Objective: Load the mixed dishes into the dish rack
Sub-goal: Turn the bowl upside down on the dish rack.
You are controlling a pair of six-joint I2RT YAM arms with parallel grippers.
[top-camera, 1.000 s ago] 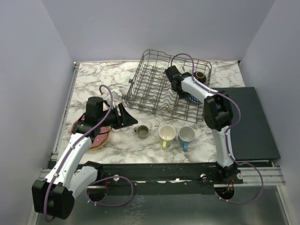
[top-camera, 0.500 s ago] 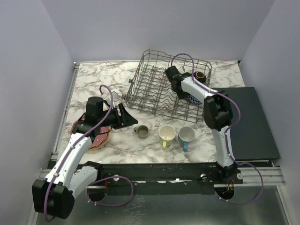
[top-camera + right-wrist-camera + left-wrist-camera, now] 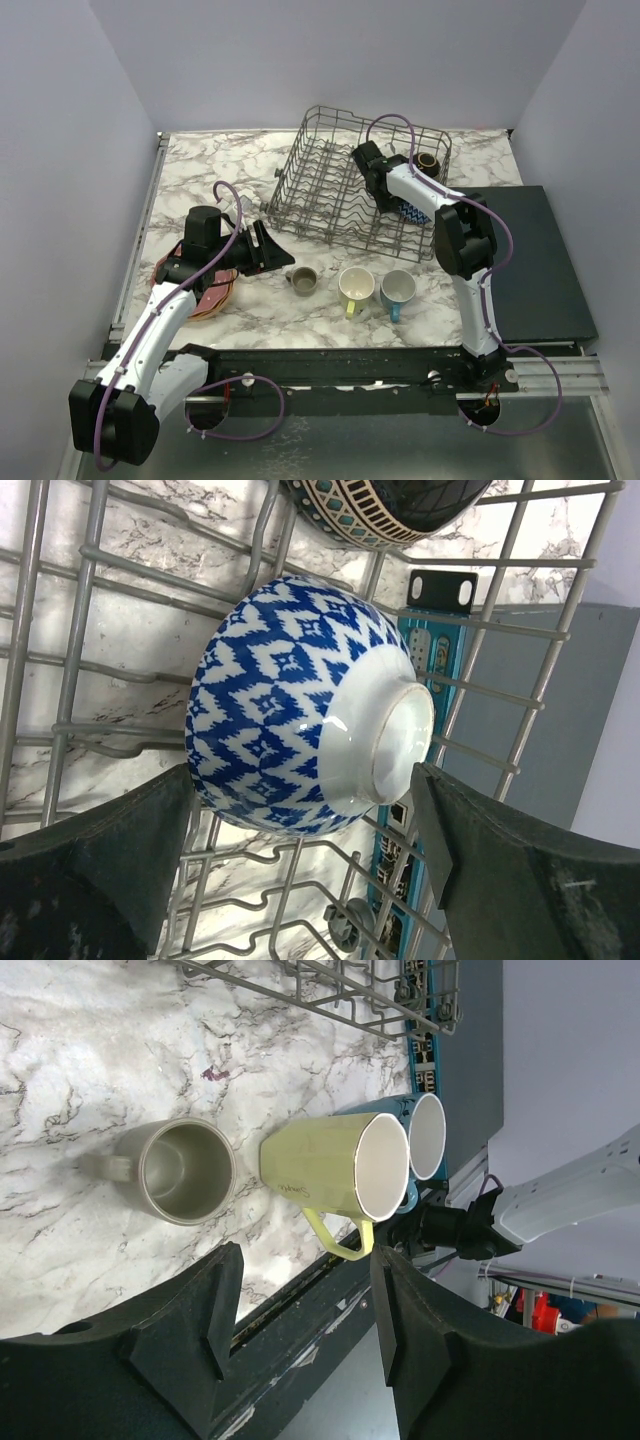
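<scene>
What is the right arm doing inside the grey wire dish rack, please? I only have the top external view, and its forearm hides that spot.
Observer: The right wrist view shows a blue-and-white patterned bowl lying on its side on the wires of the grey wire dish rack.
Operator: Are the jaws on it?
Observer: The right gripper has its jaws wide apart, one on each side of the bowl. I cannot tell whether they touch it.
Operator: And the left one, please?
Observer: The left gripper has open, empty jaws, with the pale yellow mug straight ahead of them.
</scene>
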